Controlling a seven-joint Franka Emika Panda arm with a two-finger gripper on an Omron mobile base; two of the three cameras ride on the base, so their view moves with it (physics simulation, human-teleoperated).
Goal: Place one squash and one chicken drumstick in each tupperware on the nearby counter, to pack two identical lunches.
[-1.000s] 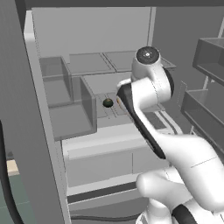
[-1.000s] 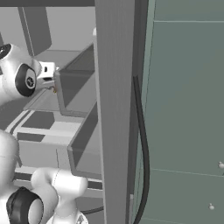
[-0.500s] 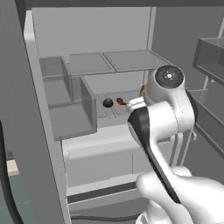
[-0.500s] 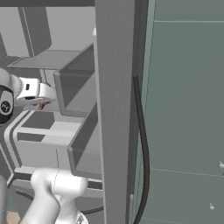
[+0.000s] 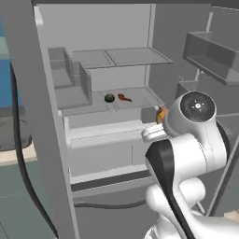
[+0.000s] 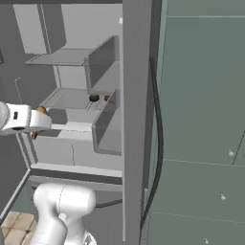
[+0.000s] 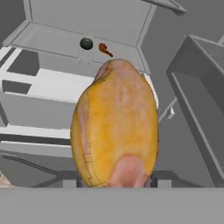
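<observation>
The gripper (image 7: 114,186) is clenched on the plump golden drumstick (image 7: 116,127), which stands up from the fingers in the hand view; from the left base it peeks out as an orange spot (image 5: 161,113) at the arm's 10 o'clock, in front of the open fridge (image 5: 93,28). On the fridge shelf (image 5: 135,101) behind lie a squash (image 5: 109,97) and, just beside it at 3 o'clock, the thin reddish drumstick (image 5: 123,97), apart from each other. Door bins (image 5: 207,51) jut in at 2 o'clock of the arm, near the held drumstick. A grey door bin juts in at the squash's 9 o'clock. The open fridge door rises at 3 o'clock in the right base view, with a dark handle (image 6: 157,143) down its edge and grey-green panel (image 6: 201,119) beyond. Open room lies in front of the drawers (image 5: 102,149) below the shelf.
</observation>
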